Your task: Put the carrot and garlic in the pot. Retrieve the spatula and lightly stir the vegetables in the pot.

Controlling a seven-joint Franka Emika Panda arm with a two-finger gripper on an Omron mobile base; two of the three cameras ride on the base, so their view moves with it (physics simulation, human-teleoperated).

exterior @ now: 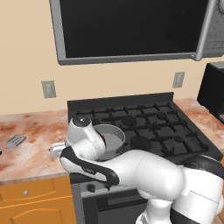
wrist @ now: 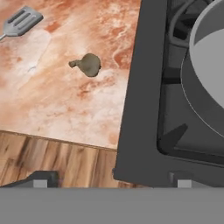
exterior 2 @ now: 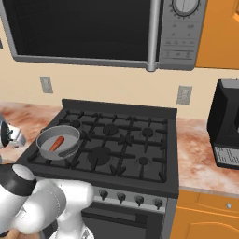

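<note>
The pot [exterior 2: 58, 142] stands on the stove's front left burner, and the carrot [exterior 2: 57, 143] lies inside it. In the left base view my arm covers part of the pot [exterior: 113, 136]. The garlic [wrist: 87, 64] lies on the marbled counter left of the stove, stem pointing left. Further left on the same counter rests the spatula [wrist: 22, 21], also seen as the spatula [exterior: 15, 141]. My gripper [wrist: 109, 181] hangs open above the counter's front edge beside the stove, nearer than the garlic, with nothing between its fingertips [wrist: 41, 178].
The black stove [wrist: 144, 109] has a raised edge between the garlic and the pot. A microwave [exterior 2: 93, 32] hangs above the burners. A black appliance [exterior 2: 226, 126] stands on the right counter. Wooden floor [wrist: 57, 159] shows below the counter's front edge.
</note>
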